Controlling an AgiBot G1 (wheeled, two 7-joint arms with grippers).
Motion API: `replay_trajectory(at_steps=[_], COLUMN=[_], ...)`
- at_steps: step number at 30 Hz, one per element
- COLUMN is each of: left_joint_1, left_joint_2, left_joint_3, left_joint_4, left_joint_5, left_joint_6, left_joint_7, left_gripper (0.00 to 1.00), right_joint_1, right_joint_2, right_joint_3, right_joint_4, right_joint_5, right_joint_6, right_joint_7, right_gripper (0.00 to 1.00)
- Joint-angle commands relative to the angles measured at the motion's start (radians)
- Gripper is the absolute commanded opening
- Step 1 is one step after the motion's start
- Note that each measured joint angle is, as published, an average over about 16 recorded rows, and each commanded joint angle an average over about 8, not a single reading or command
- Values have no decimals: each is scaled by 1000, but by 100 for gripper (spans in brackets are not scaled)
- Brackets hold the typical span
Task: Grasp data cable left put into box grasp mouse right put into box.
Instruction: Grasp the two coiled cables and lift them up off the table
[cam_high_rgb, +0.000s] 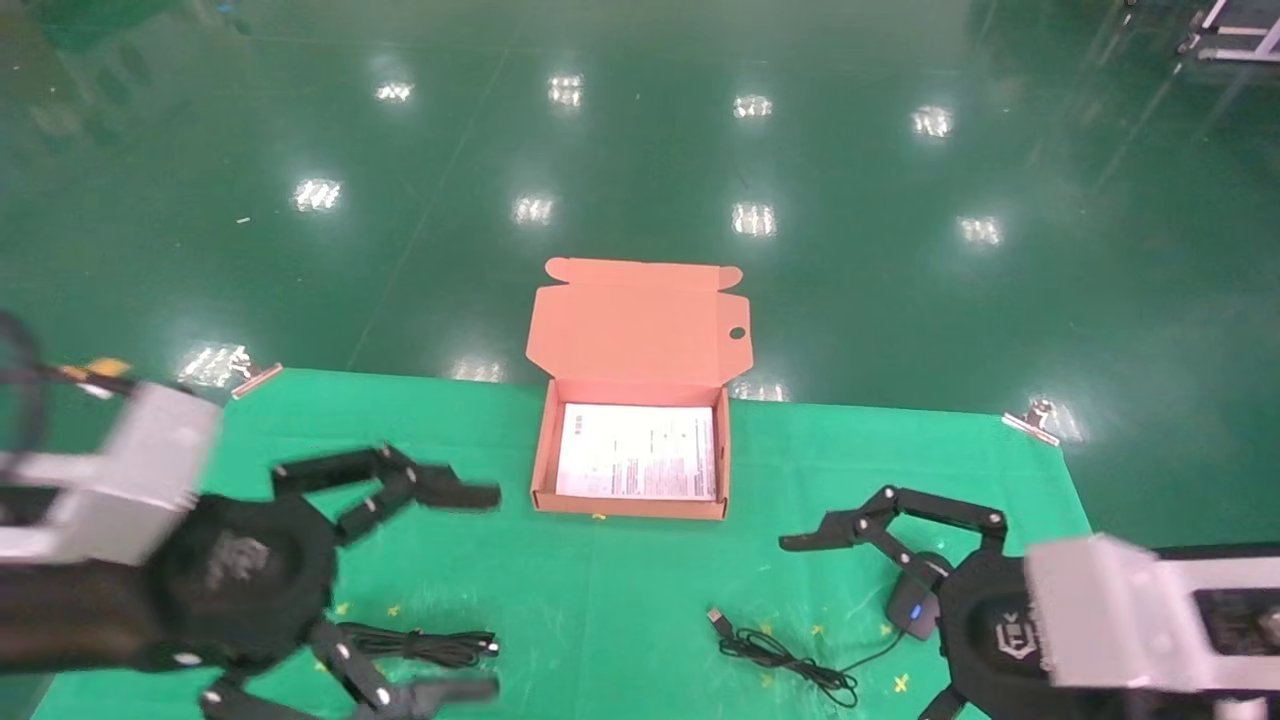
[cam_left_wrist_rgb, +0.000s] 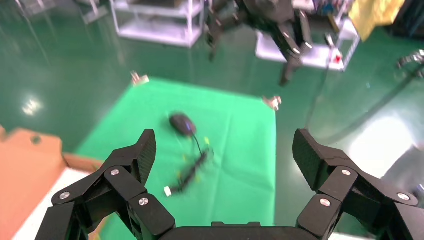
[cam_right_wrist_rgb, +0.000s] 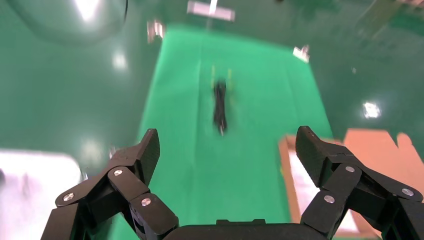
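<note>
Head view: the box (cam_high_rgb: 633, 455) sits at the far middle of the green surface (cam_high_rgb: 560, 590), its flap lid standing open at the far side and a white printed sheet (cam_high_rgb: 637, 451) lying on its bottom. The left claw (cam_high_rgb: 485, 590) hangs over the near left of the surface, released, its fingers spread wide. Between those fingers, lying on the surface, is the cable (cam_high_rgb: 420, 644), a long thin black bundle, touched by neither finger. The right claw (cam_high_rgb: 800, 640) is at the near right, also released; one finger reaches toward the box, the other is mostly cut off at the picture's edge. The mouse (cam_high_rgb: 913, 604) lies just beside that claw's body, partly hidden by it, with a blue light showing. Its cord (cam_high_rgb: 790, 660) trails left into a loose tangle that ends in a USB plug (cam_high_rgb: 718, 616). Both things are outside the box.

Left wrist view: the left claw (cam_left_wrist_rgb: 223, 155) is spread open and holds nothing. Beyond it lie the mouse (cam_left_wrist_rgb: 182, 123) and its cord (cam_left_wrist_rgb: 192, 170) on the surface, with a corner of the box (cam_left_wrist_rgb: 30, 170) to one side. The right claw (cam_left_wrist_rgb: 250, 52) hangs above the far edge.

Right wrist view: the right claw (cam_right_wrist_rgb: 227, 152) is spread open and empty. Farther off the cable (cam_right_wrist_rgb: 220, 106) lies blurred on the surface, and part of the box (cam_right_wrist_rgb: 287, 180) shows beside one finger.
</note>
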Motion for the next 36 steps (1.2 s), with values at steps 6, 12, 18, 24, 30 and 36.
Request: replay_trajectory(at_steps=[6, 12, 18, 24, 30, 36], left_joint_1=[-150, -270, -293, -234, -183, -168], left_joint_2=[29, 68, 108, 141, 183, 249], left_joint_3=[172, 342, 437, 479, 499, 506], left_joint_4=[-23, -43, -48, -54, 19, 174], left_joint_5=[232, 456, 601, 715, 785, 814], left_joint_6=[23, 15, -31, -129, -220, -289], left_joint_7=[-34, -31, -47, -52, -69, -56], left_gripper=[100, 100, 100, 100, 100, 100], right_joint_1=[154, 222, 239, 222, 170, 115], right_joint_2=[-44, -104, -147, -194, -245, -302], right_joint_3=[-165, -309, -397, -461, -511, -539], right_joint_4=[18, 19, 14, 11, 11, 6], right_joint_5=[-253, -390, -466, -608, -807, -938], right_joint_6=[-14, -5, 18, 76, 181, 249], right_joint_7=[-117, -205, -219, -159, -26, 125], right_gripper=[100, 100, 100, 100, 100, 100])
